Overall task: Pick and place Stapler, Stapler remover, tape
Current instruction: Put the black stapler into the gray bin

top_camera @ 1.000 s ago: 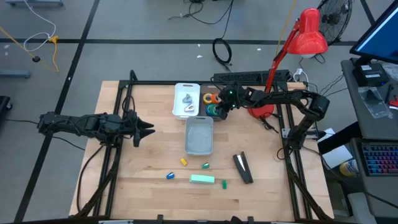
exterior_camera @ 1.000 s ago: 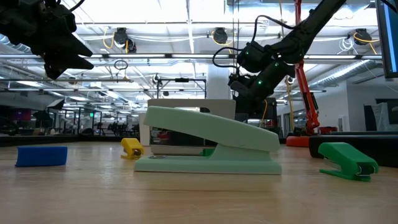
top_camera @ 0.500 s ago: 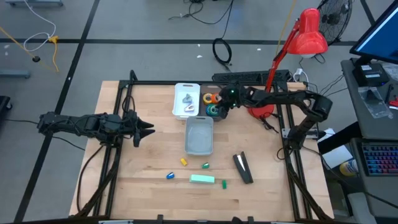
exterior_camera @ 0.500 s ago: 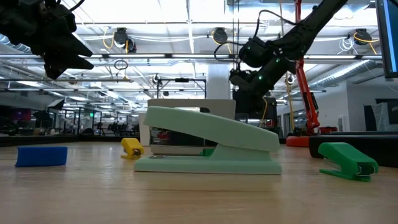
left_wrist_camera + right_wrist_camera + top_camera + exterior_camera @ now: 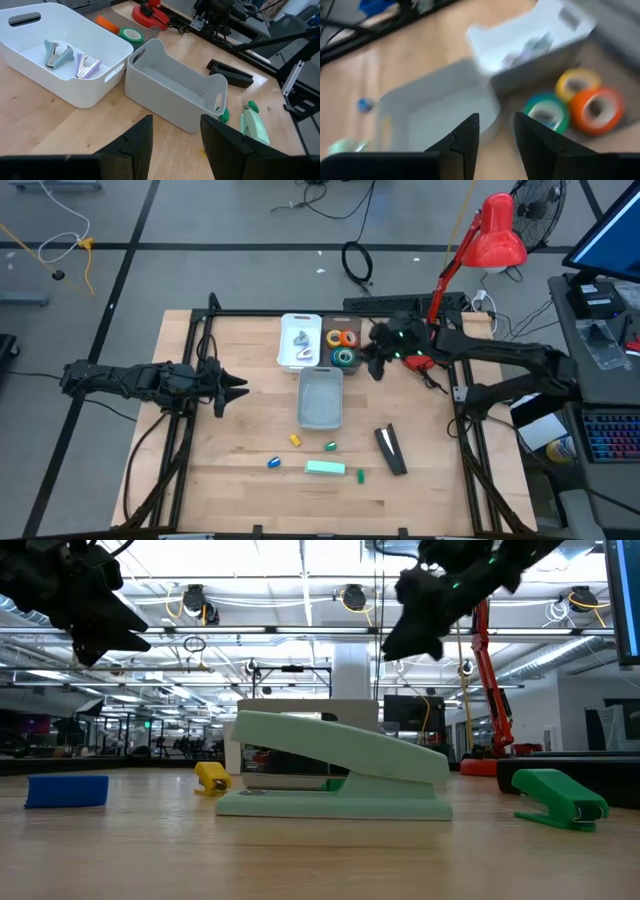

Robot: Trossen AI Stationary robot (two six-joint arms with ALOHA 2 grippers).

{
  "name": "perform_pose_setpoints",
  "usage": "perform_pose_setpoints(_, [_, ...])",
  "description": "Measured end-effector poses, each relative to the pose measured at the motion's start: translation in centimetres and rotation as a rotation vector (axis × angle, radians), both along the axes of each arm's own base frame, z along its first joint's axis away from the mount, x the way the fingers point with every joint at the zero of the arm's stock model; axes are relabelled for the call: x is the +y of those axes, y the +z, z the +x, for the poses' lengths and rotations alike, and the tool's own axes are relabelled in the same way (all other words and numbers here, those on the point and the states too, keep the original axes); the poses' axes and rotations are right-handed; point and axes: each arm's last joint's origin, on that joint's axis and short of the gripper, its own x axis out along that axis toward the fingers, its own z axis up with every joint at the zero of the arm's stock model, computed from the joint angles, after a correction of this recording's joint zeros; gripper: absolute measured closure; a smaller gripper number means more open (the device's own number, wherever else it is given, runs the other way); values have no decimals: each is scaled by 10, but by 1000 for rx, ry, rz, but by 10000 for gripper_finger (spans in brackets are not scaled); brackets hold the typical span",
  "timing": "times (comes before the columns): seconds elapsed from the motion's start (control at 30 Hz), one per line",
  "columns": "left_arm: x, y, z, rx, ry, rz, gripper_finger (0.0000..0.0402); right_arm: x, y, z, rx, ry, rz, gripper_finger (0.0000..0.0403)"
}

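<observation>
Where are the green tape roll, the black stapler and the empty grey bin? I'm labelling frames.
green tape roll (image 5: 344,357), high view, ring top.
black stapler (image 5: 390,450), high view, body middle.
empty grey bin (image 5: 303,396), high view, left rim.

Tape rolls (image 5: 343,347) cluster beside the white bin (image 5: 301,340); staplers, mint (image 5: 325,468) and black (image 5: 391,449), lie apart.

The wooden table (image 5: 220,450) fills the middle of the high view. Near its top centre sits a white bin (image 5: 301,341), with a grey bin (image 5: 320,398) just below it. Right of the white bin lie three tape rolls (image 5: 343,347). Toward the bottom lie a black stapler (image 5: 390,450), a mint stapler (image 5: 325,468), and small yellow (image 5: 296,440), green (image 5: 330,446) and blue (image 5: 273,463) removers.
</observation>
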Motion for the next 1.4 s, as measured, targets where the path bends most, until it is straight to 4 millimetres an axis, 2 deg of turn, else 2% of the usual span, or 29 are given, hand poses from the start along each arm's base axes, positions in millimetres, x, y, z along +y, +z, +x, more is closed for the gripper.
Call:
perform_pose_setpoints(0.17, [0,0,0,2,-2,6,236,42,4,-19,128,30,184,287])
perform_pose_setpoints(0.33, [0,0,0,5,-3,8,236,77,1,-33,272,-16,390,287])
perform_pose_setpoints(0.63, [-1,-1,0,10,-23,0,236,119,-8,-45,484,-116,632,287])
perform_pose_setpoints(0.83, [-1,-1,0,16,-45,26,236,134,-13,-56,607,-208,688,287])
perform_pose_setpoints(1.03, [-1,-1,0,20,-52,43,236,142,-19,-59,633,-259,736,287])
perform_pose_setpoints(1.17, [-1,-1,0,25,-52,44,236,146,-35,-60,635,-287,768,287])
perform_pose_setpoints(1.4, [-1,-1,0,24,-52,43,236,150,-73,-64,661,-309,937,287])
